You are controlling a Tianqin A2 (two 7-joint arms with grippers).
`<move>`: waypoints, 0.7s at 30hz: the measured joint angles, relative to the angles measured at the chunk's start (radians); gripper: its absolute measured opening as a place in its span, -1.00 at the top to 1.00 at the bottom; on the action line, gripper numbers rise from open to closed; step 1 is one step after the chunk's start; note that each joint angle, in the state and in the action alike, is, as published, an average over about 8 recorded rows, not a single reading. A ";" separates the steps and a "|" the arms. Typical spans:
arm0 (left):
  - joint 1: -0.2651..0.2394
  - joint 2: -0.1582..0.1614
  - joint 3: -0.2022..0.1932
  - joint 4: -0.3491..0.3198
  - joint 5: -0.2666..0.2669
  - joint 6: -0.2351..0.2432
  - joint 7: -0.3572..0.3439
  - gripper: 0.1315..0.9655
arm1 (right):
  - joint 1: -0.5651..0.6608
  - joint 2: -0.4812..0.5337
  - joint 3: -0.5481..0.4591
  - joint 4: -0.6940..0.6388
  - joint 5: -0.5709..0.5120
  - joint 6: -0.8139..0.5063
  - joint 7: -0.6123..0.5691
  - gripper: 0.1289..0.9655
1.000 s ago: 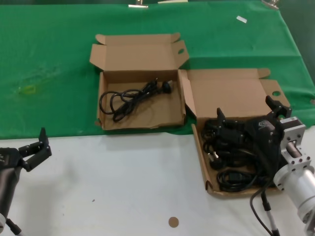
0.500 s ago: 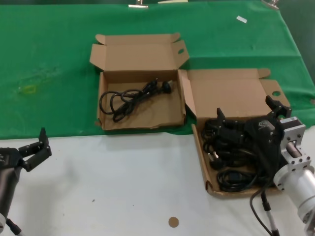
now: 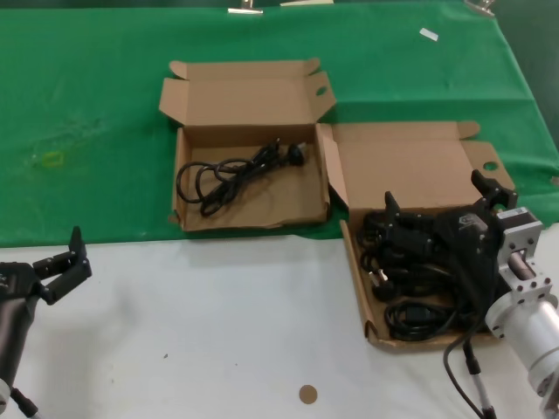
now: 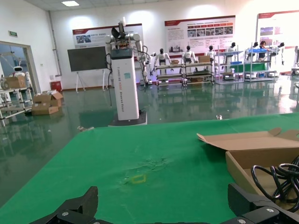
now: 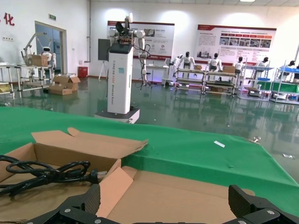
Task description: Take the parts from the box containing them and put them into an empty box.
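We find almost no legible text. Right wrist view: a red character "化" on the white hall wall point(image 5: 9, 19) at the far side. The white pillar stand point(image 5: 120, 77) carries a vertical line of dark lettering, too small for us to read. Wall posters point(image 5: 236, 38) show red headers and print we cannot make out. Left wrist view: the same stand point(image 4: 124, 81) with vertical lettering, unreadable. Head view: no markings readable on the boxes or the table.
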 joint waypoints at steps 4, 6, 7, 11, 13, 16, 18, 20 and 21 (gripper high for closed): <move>0.000 0.000 0.000 0.000 0.000 0.000 0.000 -1.00 | 0.000 0.000 0.000 0.000 0.000 0.000 0.000 -1.00; 0.000 0.000 0.000 0.000 0.000 0.000 0.000 -1.00 | 0.000 0.000 0.000 0.000 0.000 0.000 0.000 -1.00; 0.000 0.000 0.000 0.000 0.000 0.000 0.000 -1.00 | 0.000 0.000 0.000 0.000 0.000 0.000 0.000 -1.00; 0.000 0.000 0.000 0.000 0.000 0.000 0.000 -1.00 | 0.000 0.000 0.000 0.000 0.000 0.000 0.000 -1.00; 0.000 0.000 0.000 0.000 0.000 0.000 0.000 -1.00 | 0.000 0.000 0.000 0.000 0.000 0.000 0.000 -1.00; 0.000 0.000 0.000 0.000 0.000 0.000 0.000 -1.00 | 0.000 0.000 0.000 0.000 0.000 0.000 0.000 -1.00; 0.000 0.000 0.000 0.000 0.000 0.000 0.000 -1.00 | 0.000 0.000 0.000 0.000 0.000 0.000 0.000 -1.00; 0.000 0.000 0.000 0.000 0.000 0.000 0.000 -1.00 | 0.000 0.000 0.000 0.000 0.000 0.000 0.000 -1.00; 0.000 0.000 0.000 0.000 0.000 0.000 0.000 -1.00 | 0.000 0.000 0.000 0.000 0.000 0.000 0.000 -1.00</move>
